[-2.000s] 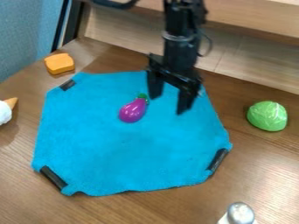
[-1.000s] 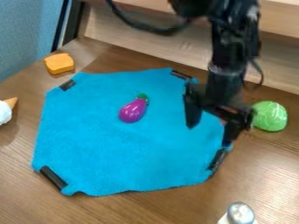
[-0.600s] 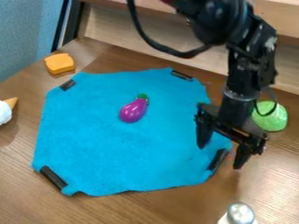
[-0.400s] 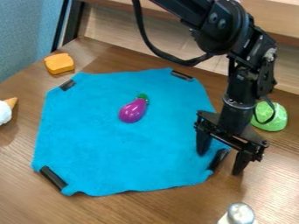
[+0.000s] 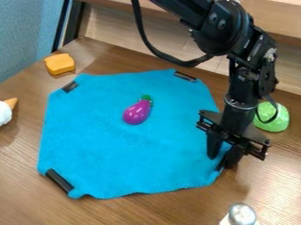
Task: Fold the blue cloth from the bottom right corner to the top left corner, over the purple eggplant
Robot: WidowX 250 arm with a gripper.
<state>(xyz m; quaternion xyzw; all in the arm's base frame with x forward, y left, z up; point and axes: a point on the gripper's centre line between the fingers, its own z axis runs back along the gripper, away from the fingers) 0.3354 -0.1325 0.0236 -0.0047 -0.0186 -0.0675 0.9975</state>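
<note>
Cloth (image 5: 106, 145) lies on table (image 5: 147, 211), eggplant (image 5: 136, 113) atop. My gripper (image 5: 220, 161), spread moments ago, now clenches the cloth's lower-right corner. Cloth and eggplant have slid slightly: grip seems sound, cloth draggable with its load.

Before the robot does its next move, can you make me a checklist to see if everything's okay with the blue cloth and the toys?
1. Tool at the blue cloth's corner, on the green toy's side: ok.
2. Tool closed on the blue cloth: ok, it looks pinched there.
3. Grip strong enough to hold: cannot tell.
4. Nothing on top of the blue cloth: not ok, the purple eggplant lies on it.
5. Green toy off the blue cloth: ok, it is on the table behind the arm.
6. Silver-topped thing apart from the tool: ok.
</note>
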